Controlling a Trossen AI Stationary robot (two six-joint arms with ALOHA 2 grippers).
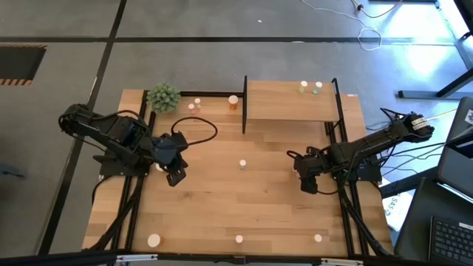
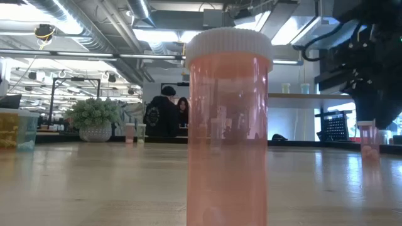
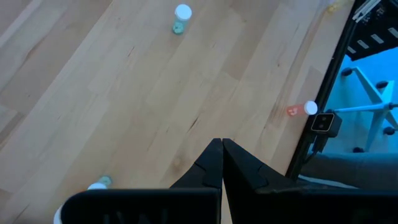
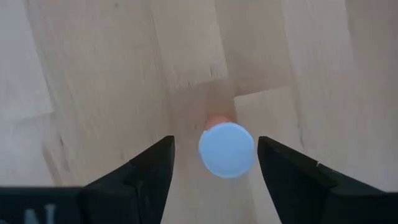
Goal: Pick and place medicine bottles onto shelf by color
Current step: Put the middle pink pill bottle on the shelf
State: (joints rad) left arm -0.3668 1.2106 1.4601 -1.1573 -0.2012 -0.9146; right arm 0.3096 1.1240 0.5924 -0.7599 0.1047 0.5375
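Observation:
My right gripper (image 4: 216, 142) points down over the table's right part, open. A small pink-red medicine bottle (image 4: 227, 149) with a pale cap stands upright between its fingers, with a gap on each side. The low view shows that bottle (image 2: 367, 139) on the tabletop under the dark gripper (image 2: 367, 94). My left gripper (image 3: 222, 163) hangs shut and empty above the table's left part (image 1: 176, 176). The shelf (image 1: 292, 103) at the far side carries two small bottles (image 1: 310, 87). More bottles stand scattered on the table, among them one at the centre (image 1: 242, 164) and an orange one (image 1: 233, 102) beside the shelf.
A green plant ball (image 1: 162, 96) sits at the far left with two small bottles (image 1: 194, 105) beside it. Three bottles stand along the near edge (image 1: 154, 240) (image 1: 239, 239) (image 1: 318, 238). The middle one, pink-red, fills the low view (image 2: 229, 125). Black frame posts (image 1: 244, 103) border the shelf.

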